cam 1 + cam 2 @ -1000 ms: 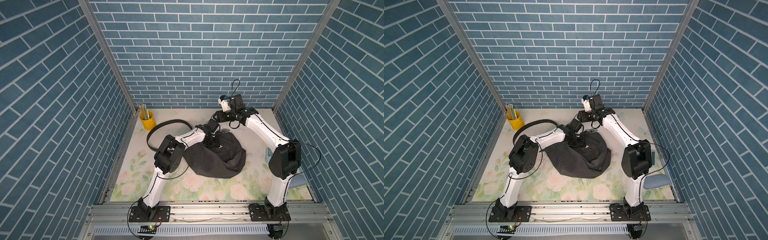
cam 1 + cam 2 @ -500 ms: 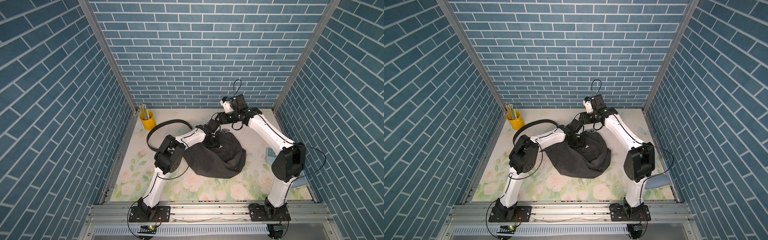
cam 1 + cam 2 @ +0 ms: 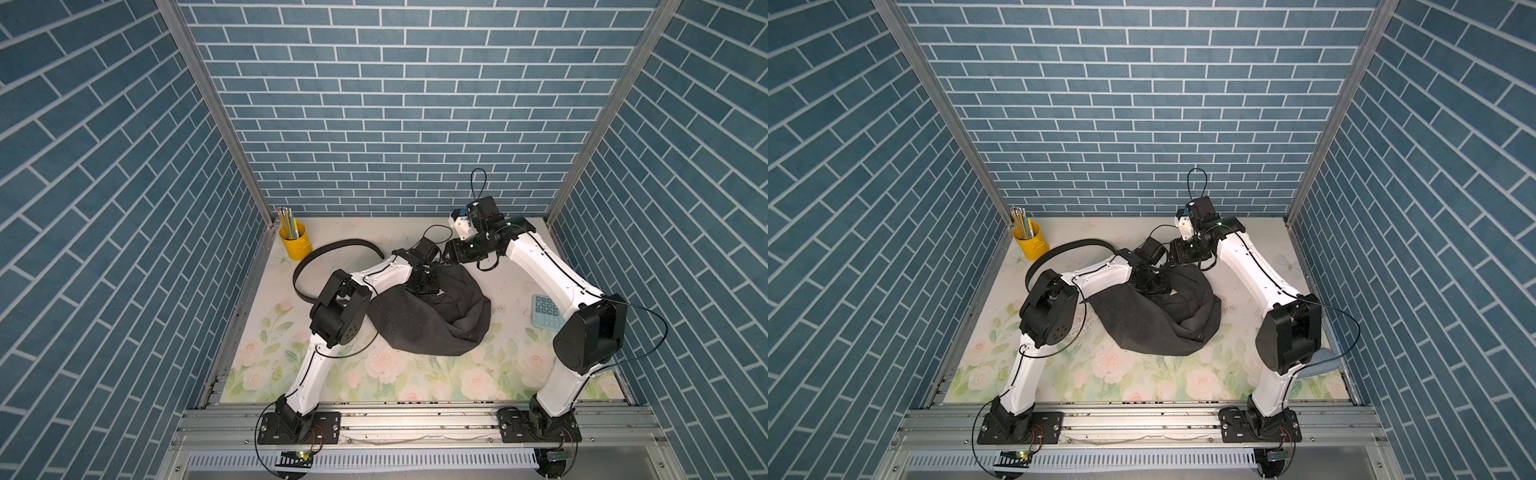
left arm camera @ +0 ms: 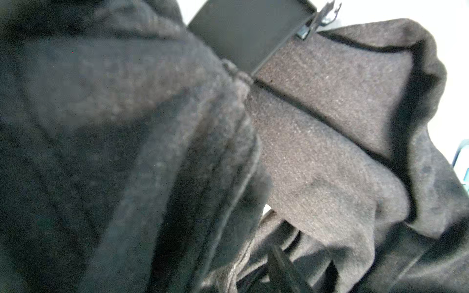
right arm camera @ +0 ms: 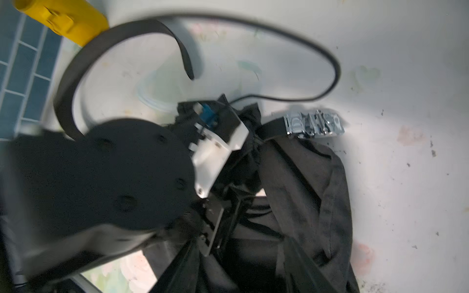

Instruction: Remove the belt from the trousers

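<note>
Belt [image 3: 348, 241] curls on floral mat [image 3: 415, 374] between blue-brick walls [image 3: 395, 104].

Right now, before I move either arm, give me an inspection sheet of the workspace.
Surface: floral mat, dark specks near the buckle.
Job's things: belt arcs past the yellow pencil cup, its strap entering the trousers beside the buckle; trousers heaped mid-mat.
Clutter: yellow pencil cup in far corner; teal calculator by the right arm.
Grippers: left gripper pressed into the trousers, right gripper at their far edge; jaws unreadable.
Cables: thin black cable loops above the right wrist.
Surroundings: blue brick-pattern walls; metal rail in front.
</note>
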{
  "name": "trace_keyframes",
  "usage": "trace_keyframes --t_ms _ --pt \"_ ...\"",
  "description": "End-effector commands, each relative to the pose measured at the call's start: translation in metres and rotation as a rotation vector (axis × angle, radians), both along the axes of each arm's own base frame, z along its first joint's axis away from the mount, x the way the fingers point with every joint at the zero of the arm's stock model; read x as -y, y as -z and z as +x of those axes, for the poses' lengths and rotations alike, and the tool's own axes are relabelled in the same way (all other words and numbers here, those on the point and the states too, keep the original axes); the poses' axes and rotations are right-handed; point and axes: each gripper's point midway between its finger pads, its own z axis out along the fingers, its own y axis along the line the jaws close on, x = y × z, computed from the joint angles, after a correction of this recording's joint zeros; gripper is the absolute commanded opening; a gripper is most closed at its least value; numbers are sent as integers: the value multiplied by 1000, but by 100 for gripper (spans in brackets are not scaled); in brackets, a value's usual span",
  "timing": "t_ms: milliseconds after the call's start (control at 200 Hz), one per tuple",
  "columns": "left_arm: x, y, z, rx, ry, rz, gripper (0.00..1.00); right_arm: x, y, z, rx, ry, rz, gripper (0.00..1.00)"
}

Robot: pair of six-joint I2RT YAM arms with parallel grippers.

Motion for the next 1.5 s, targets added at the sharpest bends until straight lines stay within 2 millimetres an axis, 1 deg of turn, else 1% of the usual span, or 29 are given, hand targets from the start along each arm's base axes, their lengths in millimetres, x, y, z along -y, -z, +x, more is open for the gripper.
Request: trace_keyframes --t_ms 0,50,105,190,300,385,445,585,675,760,880,925,935,955,1145,1320,1400,1495 --pt "-43 20 4 -21 -76 117 54 33 31 19 16 57 -28 57" --pt "-48 16 3 -22 -86 112 54 46 42 31 26 91 -35 57" --pt "-51 13 1 -24 -89 98 54 51 50 44 55 93 -18 57" --pt "-49 11 -3 -25 -85 62 54 42 57 64 112 56 41 57" --pt "-46 14 -4 -37 -91 33 55 27 72 88 107 22 86 57" --pt "-43 15 -4 -43 -93 18 55 19 84 98 97 7 105 57" --pt "-42 14 -4 -43 -92 13 55 14 89 102 103 -2 126 57" --pt "-41 14 -3 -43 -93 11 55 4 99 110 102 -24 157 57" --pt "-40 15 -2 -47 -92 8 55 3 108 114 102 -22 149 57" --pt "-38 15 -1 -48 -90 6 55 -4 112 117 90 -27 190 57" --pt "-36 15 0 -51 -86 2 55 -12 117 124 71 -18 231 57" --pt "-35 16 -1 -53 -83 1 55 -14 113 127 80 -13 238 57" --pt "-35 16 -1 -52 -83 1 55 -13 124 127 59 -7 232 57" --pt "-35 16 -1 -53 -84 -1 55 -13 129 128 50 -2 230 57" --pt "-36 18 -2 -52 -84 -4 55 -22 148 137 12 15 225 56" --pt "-34 18 -1 -49 -84 -15 55 -38 165 136 -19 -11 186 55" --pt "-34 19 -2 -53 -86 -15 55 -45 170 136 -28 -18 180 51" --pt "-34 20 -2 -53 -86 -15 55 -48 180 135 -55 -31 154 37"
